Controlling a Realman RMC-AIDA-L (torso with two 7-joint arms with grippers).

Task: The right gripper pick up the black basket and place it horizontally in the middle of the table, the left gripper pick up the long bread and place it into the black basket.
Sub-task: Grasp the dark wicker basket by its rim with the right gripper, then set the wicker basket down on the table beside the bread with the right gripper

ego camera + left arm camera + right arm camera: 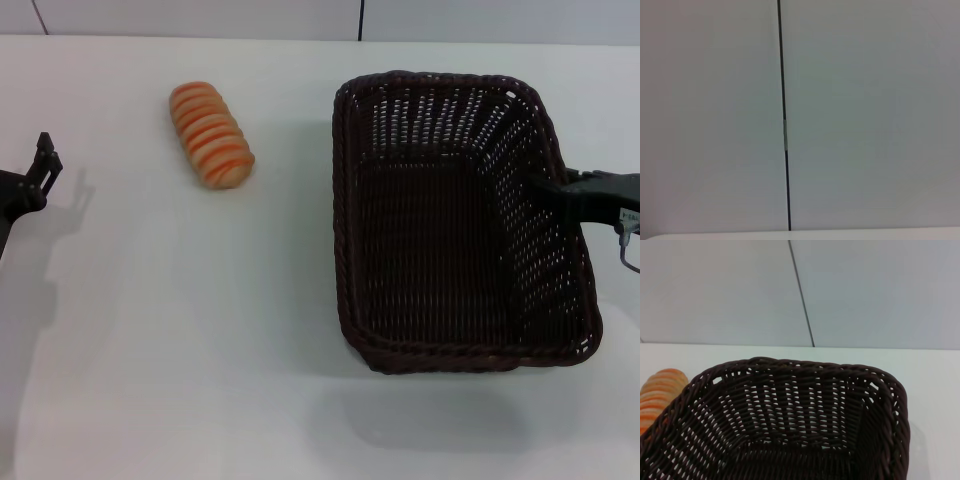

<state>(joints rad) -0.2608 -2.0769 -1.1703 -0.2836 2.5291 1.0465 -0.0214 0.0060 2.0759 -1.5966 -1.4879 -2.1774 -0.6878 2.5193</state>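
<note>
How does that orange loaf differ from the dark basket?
The long bread is small, solid and orange-tan with pale stripes; the black basket is far bigger, dark, woven and empty. The bread lies free, while the right tool is at the basket's rim. Both are on the white table.

Even, bright overhead light is falling on the table (200, 350); the basket (455, 100) and left gripper (42, 165) are casting soft shadows; nothing is blurring.

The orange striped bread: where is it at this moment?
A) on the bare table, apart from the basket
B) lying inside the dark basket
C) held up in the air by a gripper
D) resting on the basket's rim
A: the long bread lies on the white table, to the left of the black basket with bare tabletop between them.
</note>
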